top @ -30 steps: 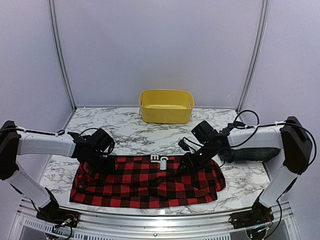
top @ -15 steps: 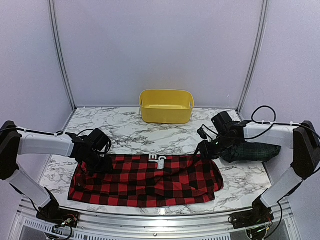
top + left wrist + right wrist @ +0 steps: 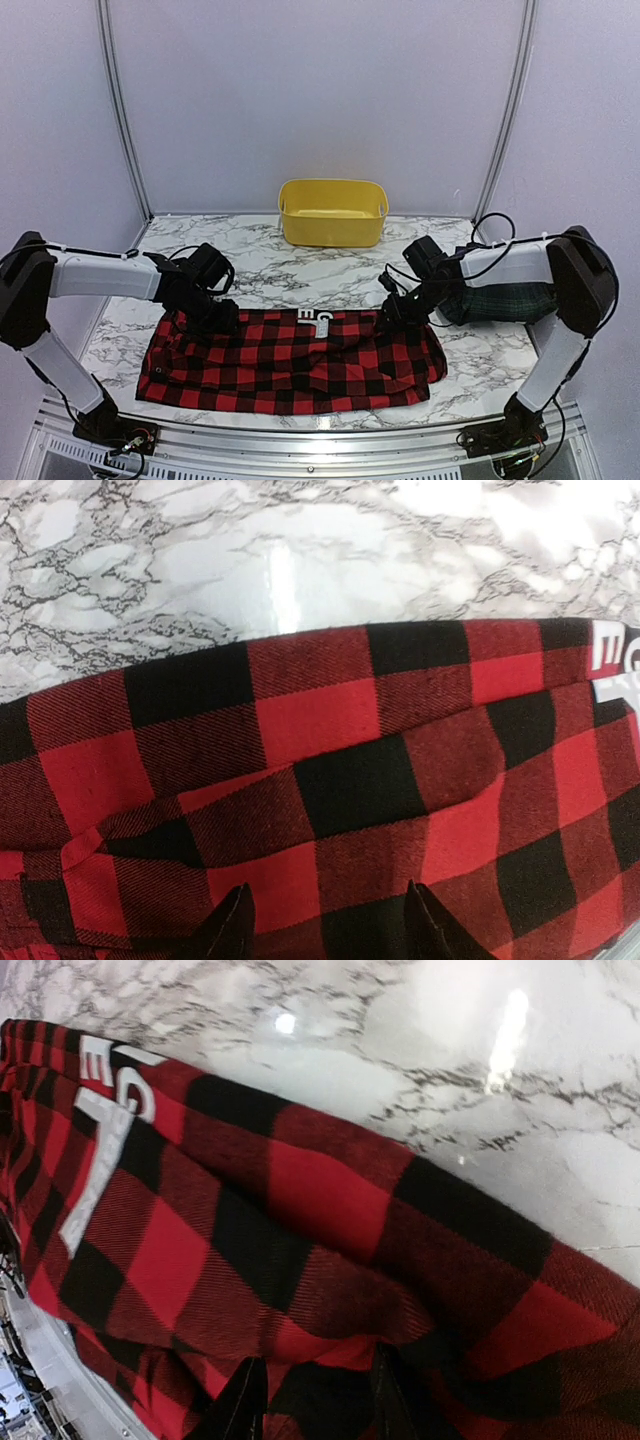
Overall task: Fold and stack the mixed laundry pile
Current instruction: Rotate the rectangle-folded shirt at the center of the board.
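Note:
A red-and-black checked garment (image 3: 300,365) with a white label (image 3: 320,320) lies spread flat across the front of the marble table. My left gripper (image 3: 215,318) rests on its upper left edge. In the left wrist view the left gripper (image 3: 330,925) is open, its tips apart over flat checked cloth (image 3: 330,740). My right gripper (image 3: 392,310) sits at the garment's upper right edge. In the right wrist view the right gripper (image 3: 315,1395) has its tips apart, with a raised fold of checked cloth (image 3: 320,1200) between them. A dark green tartan garment (image 3: 505,302) lies under the right forearm.
A yellow plastic tub (image 3: 332,212) stands at the back centre against the wall. Bare marble table (image 3: 300,270) lies between the tub and the checked garment. Walls close in the left, right and back sides.
The right gripper swung out to the right, then came back to the garment's upper right edge, and its jaws narrowed. The left gripper shifted slightly right along the upper left edge.

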Available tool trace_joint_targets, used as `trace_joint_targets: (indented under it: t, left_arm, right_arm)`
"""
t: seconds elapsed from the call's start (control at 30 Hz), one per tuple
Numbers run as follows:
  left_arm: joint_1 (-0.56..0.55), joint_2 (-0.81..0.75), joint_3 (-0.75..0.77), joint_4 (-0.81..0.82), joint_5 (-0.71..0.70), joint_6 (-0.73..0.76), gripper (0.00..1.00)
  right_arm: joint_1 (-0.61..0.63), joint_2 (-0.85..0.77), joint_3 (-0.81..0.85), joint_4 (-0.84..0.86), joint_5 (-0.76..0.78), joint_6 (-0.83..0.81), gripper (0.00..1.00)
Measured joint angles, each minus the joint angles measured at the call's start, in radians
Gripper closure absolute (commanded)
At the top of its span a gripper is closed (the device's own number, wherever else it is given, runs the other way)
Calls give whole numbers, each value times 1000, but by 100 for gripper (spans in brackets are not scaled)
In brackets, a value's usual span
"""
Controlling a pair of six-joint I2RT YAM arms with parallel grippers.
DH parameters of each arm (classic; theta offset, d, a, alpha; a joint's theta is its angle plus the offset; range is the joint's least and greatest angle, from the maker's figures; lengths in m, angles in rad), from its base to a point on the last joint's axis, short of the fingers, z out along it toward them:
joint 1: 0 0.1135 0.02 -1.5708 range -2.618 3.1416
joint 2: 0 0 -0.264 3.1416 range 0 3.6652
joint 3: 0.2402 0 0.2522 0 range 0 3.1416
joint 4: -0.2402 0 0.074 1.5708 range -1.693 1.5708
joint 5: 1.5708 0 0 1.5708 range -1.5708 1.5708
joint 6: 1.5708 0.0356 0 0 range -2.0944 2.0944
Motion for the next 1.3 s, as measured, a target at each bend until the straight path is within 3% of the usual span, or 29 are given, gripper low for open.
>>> trace_joint_targets:
  t: [0.2, 0.37, 0.53, 0.67, 0.83, 1.0, 1.17, 1.3]
  left_arm:
    - [7, 61, -14, 6, -16, -24, 49]
    - [54, 59, -32, 37, -46, -84, 50]
    - [100, 45, -51, 75, -32, -115, 51]
    - [102, 14, -56, 51, -2, -78, 51]
    - [100, -64, -43, -30, -43, -28, 52]
    - [100, -19, -42, -51, -64, -8, 55]
    - [76, 20, -56, -49, -91, -7, 58]
    - [50, 21, -61, -45, -114, -19, 62]
  right_arm:
    - [-18, 98, 26, 29, 2, -11, 66]
    - [-20, 261, 237, 34, 11, -25, 67]
    - [-19, 476, 558, 10, 34, -45, 65]
    - [-14, 507, 670, -43, 62, -66, 62]
    - [-8, 301, 560, -82, 82, -63, 61]
    - [55, 98, 396, -63, 78, -16, 61]
    - [150, 103, 207, 23, 50, 68, 62]
    - [135, 162, 112, 56, 46, 99, 63]
